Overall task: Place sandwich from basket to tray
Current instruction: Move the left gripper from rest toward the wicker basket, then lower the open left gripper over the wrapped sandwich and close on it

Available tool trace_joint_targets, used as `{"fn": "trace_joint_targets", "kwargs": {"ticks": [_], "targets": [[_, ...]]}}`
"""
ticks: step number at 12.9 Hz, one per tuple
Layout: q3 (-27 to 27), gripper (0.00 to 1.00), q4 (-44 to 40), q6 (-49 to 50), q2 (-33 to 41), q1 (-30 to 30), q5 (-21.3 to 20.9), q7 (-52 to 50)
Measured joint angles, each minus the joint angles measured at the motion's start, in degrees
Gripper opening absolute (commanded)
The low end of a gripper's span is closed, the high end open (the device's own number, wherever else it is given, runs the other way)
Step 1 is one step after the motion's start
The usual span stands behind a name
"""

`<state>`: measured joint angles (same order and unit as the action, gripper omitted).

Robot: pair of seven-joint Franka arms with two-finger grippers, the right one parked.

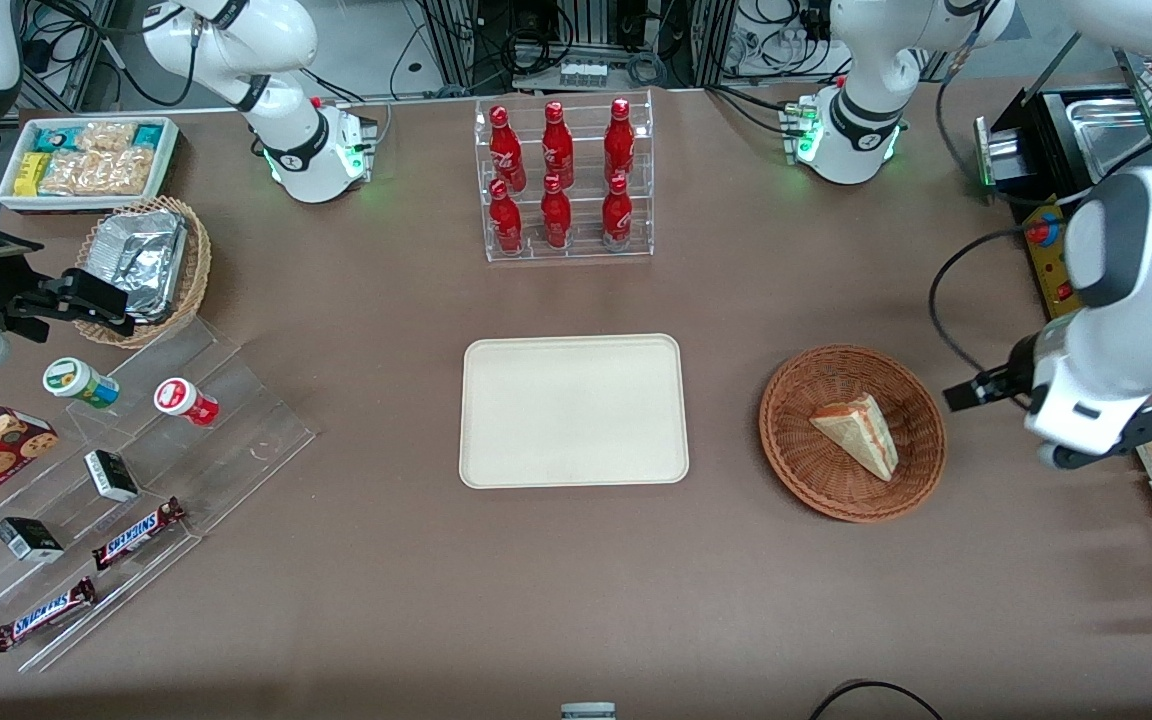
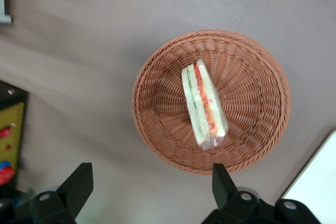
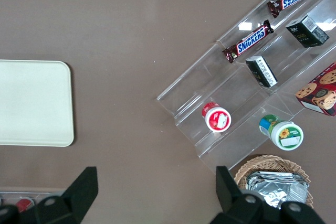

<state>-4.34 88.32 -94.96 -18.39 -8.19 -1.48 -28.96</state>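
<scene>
Wrist view of the working arm shows the pincer [image 2: 149, 190] with its fingers [image 2: 79, 182] spread apart, holding nothing, hovering above the bench [image 1: 576, 600] beside the basket [image 2: 262, 129]. Below it the sandwich [image 2: 203, 106] lies in that basket. Farther off sits the tray [image 1: 573, 410].

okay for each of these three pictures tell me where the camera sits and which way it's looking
Front view: high, facing both arms, looking down on the cream rectangular tray; the arms show.
Left wrist view: on the working arm, looking down at the triangular sandwich in the round reddish-brown wicker basket; the open gripper hangs clear above the table beside the basket.
Right wrist view: looks down at snack shelves.
All three show the tray.
</scene>
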Motion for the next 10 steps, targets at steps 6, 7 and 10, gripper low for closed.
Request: {"fn": "trace_joint_targets", "kwargs": {"ticks": [6,7,10], "targets": [[0.1,1.00,6.2,-12.6,-3.9,-1.8,1.4,-22.3],[0.1,1.00,7.8,-14.6,-3.8,-2.0,1.8,-23.0],[0.0,1.00,12.5,-20.6,-2.9,-2.0,4.1,-24.7]]}}
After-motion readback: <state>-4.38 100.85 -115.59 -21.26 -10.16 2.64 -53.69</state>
